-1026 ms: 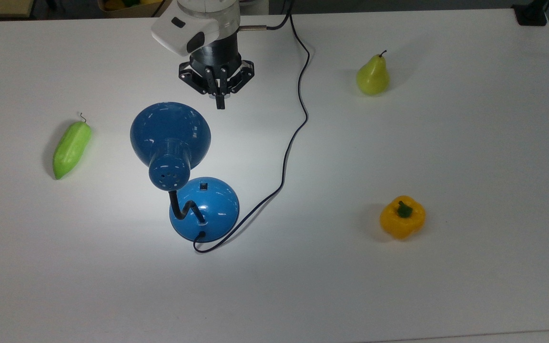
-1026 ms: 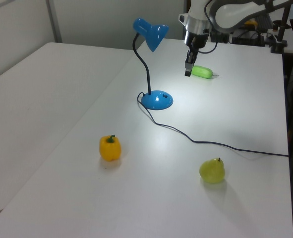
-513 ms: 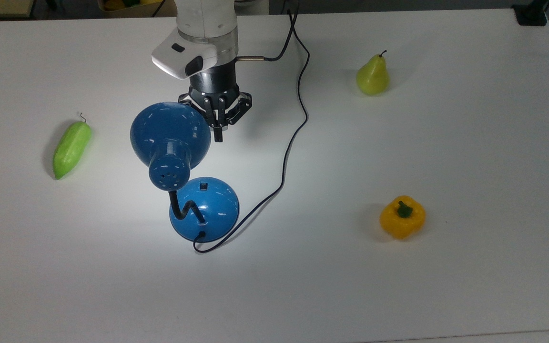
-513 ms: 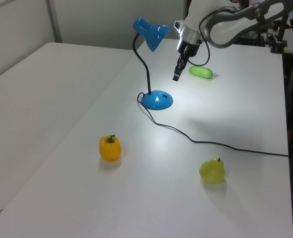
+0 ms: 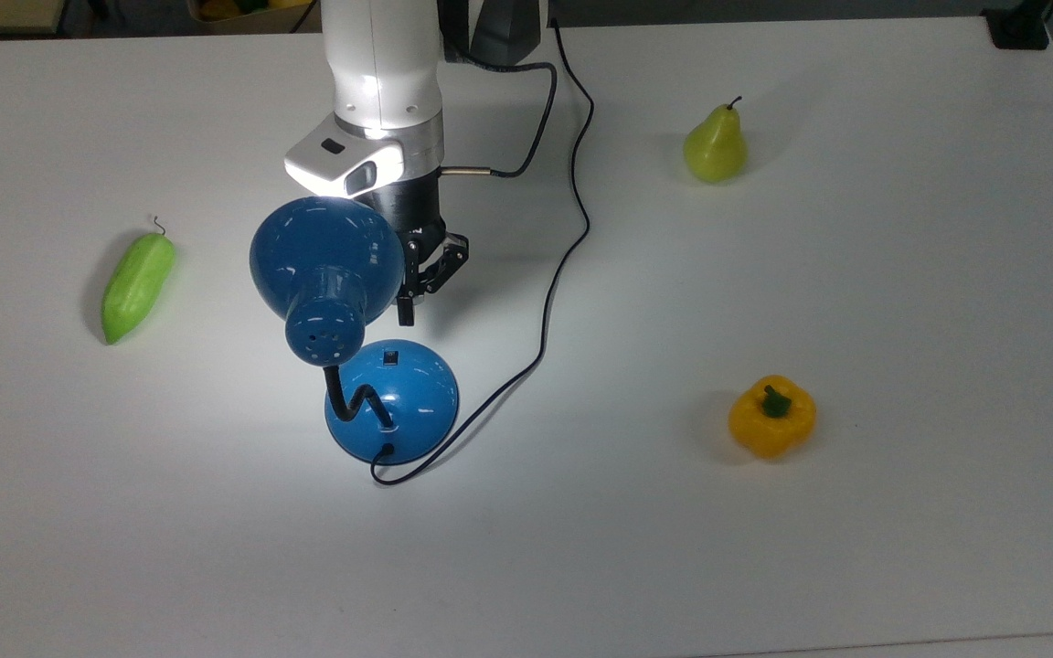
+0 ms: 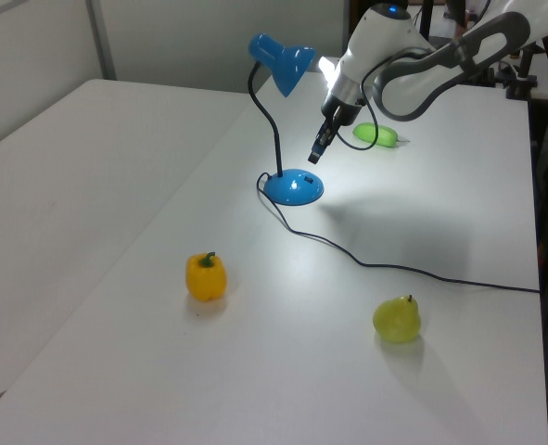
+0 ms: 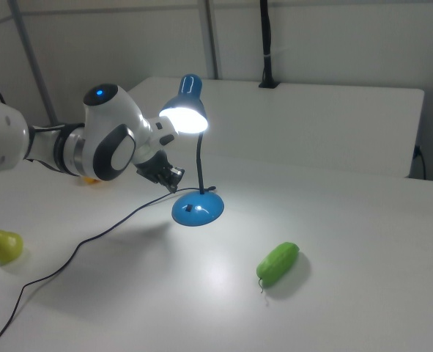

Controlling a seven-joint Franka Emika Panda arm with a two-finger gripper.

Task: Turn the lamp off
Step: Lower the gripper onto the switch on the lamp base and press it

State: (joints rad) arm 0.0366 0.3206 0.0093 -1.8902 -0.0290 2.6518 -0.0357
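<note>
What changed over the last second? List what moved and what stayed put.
The gripper traveled down the top view's frame, from beyond the shade to just short of the switch on the lamp base, its fingers shut throughout. The lamp stayed lit and unmoved; the cord, pear, yellow pepper and green vegetable kept their places.

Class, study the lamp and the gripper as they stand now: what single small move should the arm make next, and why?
Probably ease the gripper down and forward onto the small black switch on the lamp's base. The lamp is lit, and the shut fingertips hang just short of the switch, above it and not touching.
</note>
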